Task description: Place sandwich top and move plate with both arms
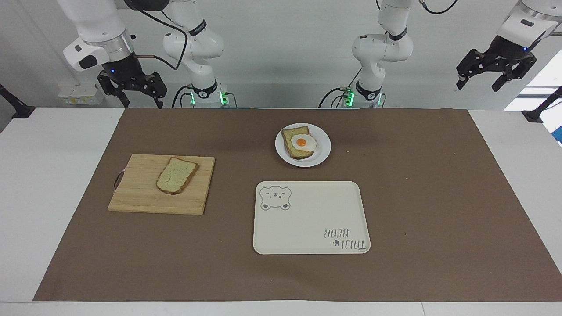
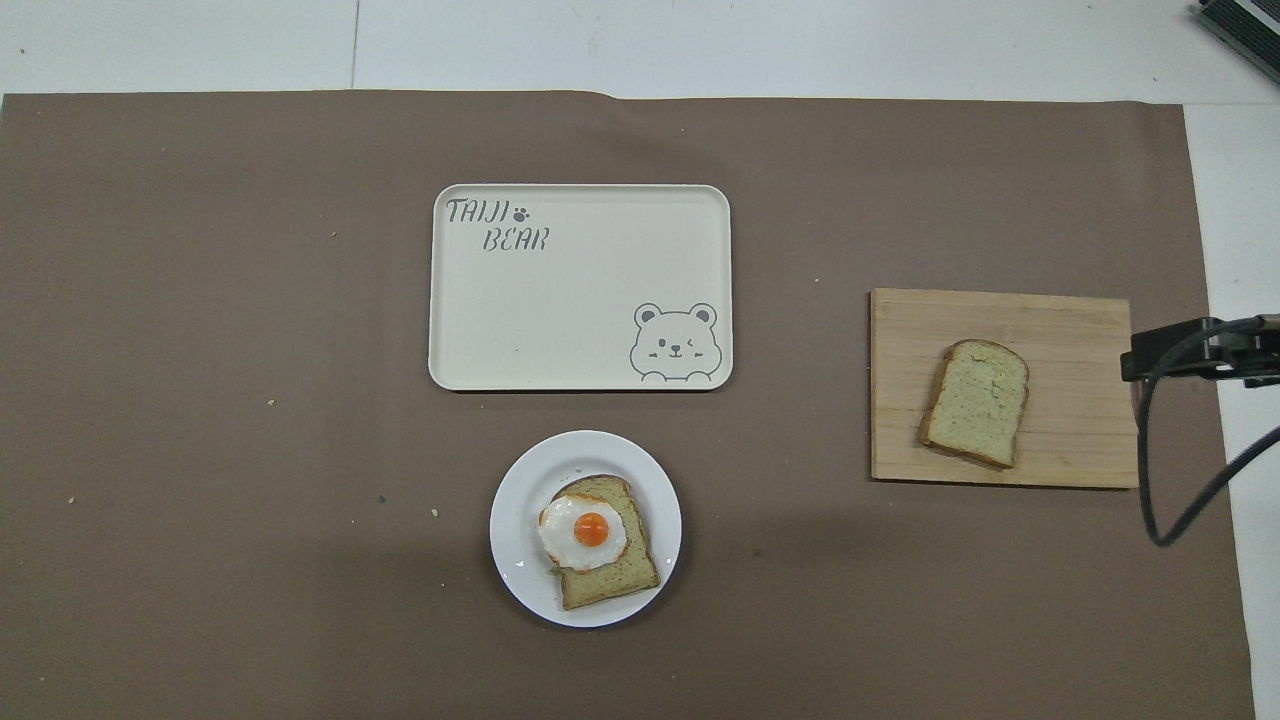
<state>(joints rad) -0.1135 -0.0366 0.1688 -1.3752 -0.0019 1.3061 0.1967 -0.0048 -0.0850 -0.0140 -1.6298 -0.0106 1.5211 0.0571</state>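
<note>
The sandwich top (image 1: 176, 175) is a plain bread slice lying on a wooden cutting board (image 1: 136, 193) toward the right arm's end; it also shows in the overhead view (image 2: 976, 402). The small white plate (image 1: 322, 151) holds a bread slice with a fried egg (image 1: 302, 142) and sits near the robots, mid-table; the plate also shows in the overhead view (image 2: 520, 575). My right gripper (image 1: 141, 102) hangs open and empty, high over the mat's side edge, beside the cutting board. My left gripper (image 1: 477, 85) is open and empty, raised off the left arm's end.
A cream rectangular tray with a bear drawing (image 1: 316, 237) lies farther from the robots than the plate; it also shows in the overhead view (image 2: 600, 330). A brown mat (image 1: 417, 197) covers the table. A black part with a cable (image 2: 1170, 352) shows beside the board.
</note>
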